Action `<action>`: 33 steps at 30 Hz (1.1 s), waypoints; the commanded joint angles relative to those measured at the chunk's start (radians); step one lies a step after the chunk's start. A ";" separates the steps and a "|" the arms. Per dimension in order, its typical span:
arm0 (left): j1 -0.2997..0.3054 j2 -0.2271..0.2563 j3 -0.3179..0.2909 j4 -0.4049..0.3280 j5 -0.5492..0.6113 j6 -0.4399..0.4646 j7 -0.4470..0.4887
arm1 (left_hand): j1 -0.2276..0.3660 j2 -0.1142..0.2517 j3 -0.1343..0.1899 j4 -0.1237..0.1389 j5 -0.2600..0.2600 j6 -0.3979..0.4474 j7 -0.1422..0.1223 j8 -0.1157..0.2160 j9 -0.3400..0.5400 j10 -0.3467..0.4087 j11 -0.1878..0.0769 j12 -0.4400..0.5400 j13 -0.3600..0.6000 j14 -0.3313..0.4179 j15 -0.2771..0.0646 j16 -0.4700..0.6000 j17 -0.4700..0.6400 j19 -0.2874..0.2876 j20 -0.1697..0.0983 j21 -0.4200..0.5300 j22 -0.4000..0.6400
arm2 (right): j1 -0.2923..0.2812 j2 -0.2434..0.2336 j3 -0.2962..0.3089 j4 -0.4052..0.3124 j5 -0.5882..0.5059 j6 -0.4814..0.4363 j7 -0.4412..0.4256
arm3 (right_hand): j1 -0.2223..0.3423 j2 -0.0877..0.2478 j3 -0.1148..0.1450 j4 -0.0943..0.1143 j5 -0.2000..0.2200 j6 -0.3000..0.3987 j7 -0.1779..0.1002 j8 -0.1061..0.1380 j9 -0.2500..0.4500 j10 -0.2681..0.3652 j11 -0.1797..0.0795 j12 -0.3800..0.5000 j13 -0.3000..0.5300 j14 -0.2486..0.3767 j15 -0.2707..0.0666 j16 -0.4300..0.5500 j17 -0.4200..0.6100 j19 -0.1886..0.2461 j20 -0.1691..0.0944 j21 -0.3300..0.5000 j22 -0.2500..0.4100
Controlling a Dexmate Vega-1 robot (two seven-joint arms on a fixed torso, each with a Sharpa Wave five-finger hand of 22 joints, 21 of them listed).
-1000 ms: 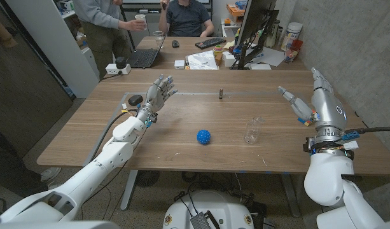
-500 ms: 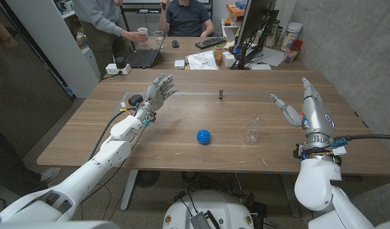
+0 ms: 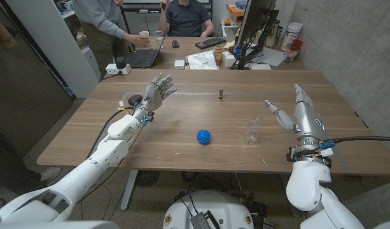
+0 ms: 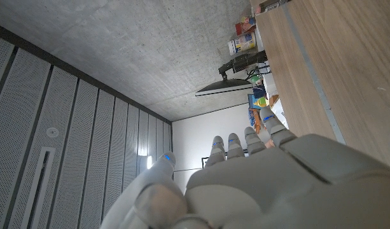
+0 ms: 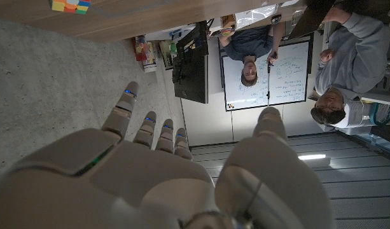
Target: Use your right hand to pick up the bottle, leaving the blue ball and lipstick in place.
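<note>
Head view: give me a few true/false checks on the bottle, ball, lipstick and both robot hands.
1. The right robot hand holds the bottle. False: the bottle stands alone on the table, and the hand is open beside it.
2. The ball lies between the bottle and the left arm. True.
3. The lipstick lies against the ball. False: it stands apart, farther back.
4. The left robot hand holds nothing. True.
5. The bottle lies on its side. False: it is upright.
</note>
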 commanded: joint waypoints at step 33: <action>-0.024 0.051 0.011 -0.040 0.027 0.043 -0.013 | -0.004 0.076 -0.005 0.003 0.008 -0.006 0.003 0.004 0.003 -0.005 -0.009 0.007 0.005 -0.001 -0.002 0.006 0.005 0.005 0.004 -0.006 0.003 | 0.186 -0.137 -0.217 0.104 0.212 -0.253 -0.161 | 0.050 -0.004 -0.011 -0.003 0.027 0.005 0.006 0.011 0.006 -0.010 0.005 0.003 0.004 -0.012 0.005 -0.001 0.003 -0.002 -0.008 -0.004 0.002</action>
